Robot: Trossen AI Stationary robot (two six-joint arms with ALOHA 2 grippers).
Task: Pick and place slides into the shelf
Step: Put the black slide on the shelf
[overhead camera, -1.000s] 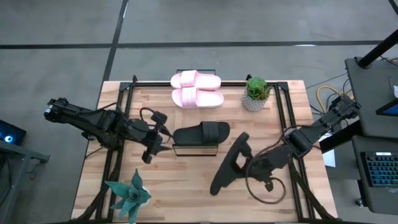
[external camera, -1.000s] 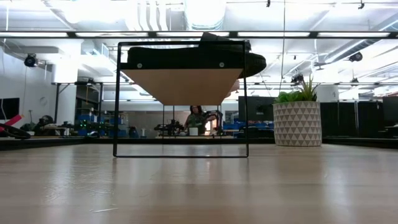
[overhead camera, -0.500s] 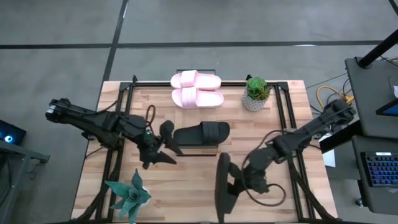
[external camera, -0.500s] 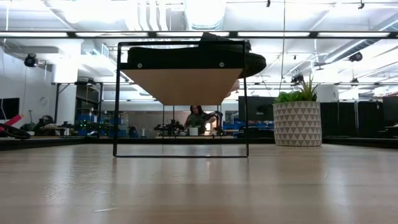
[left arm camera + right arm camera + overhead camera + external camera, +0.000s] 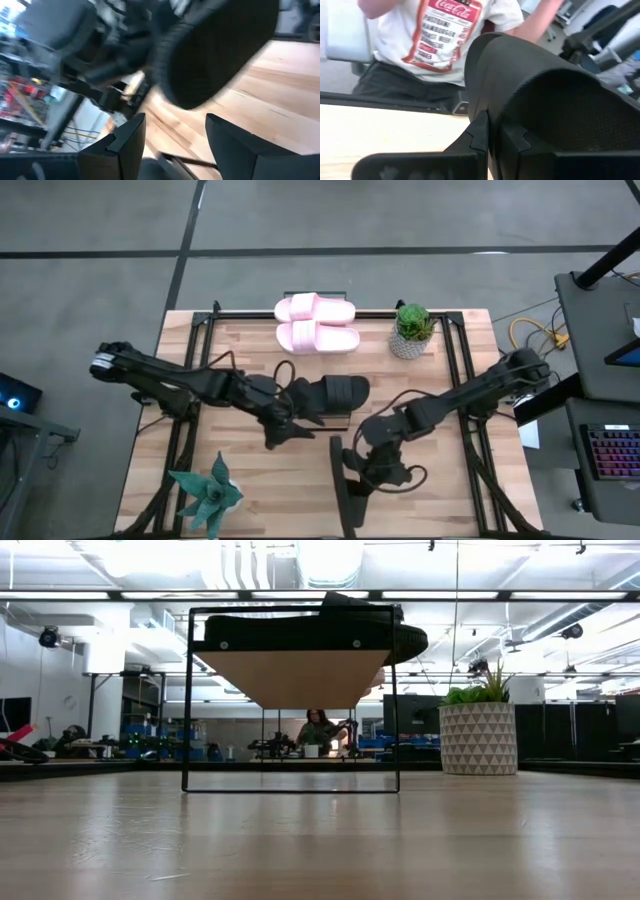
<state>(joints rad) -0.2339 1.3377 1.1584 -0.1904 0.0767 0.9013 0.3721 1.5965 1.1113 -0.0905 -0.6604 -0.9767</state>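
The shelf [image 5: 290,675] stands mid-table with one black slide [image 5: 335,394] lying on its plank top. A second black slide [image 5: 344,485] hangs near the table's front edge, seen edge-on from above, with my right gripper [image 5: 362,465] shut on it. My left gripper [image 5: 288,428] is open just left of the shelf with nothing between its fingers. In the left wrist view it faces the held slide's sole [image 5: 220,50]. Two pink slides [image 5: 317,323] lie side by side at the table's far edge. My right gripper pinches a thin edge of the black slide [image 5: 495,131] between its two fingers [image 5: 480,132]. It comes from the table's right side, slanting slightly down. The slide stands on its side, its length running toward the near edge, and the low view shows nothing of it on the table.
A potted plant [image 5: 412,330] stands at the far right of the table. A spiky teal plant [image 5: 207,495] stands at the near left. A person in a white printed shirt [image 5: 445,35] sits beyond the table. Bare wood lies right of the shelf.
My right gripper has swung toward the near edge and leftward, sinking and rolling. Its black slide has turned from a slant to point at the near edge, on its side. My left gripper has moved right toward the shelf and rolled, still open.
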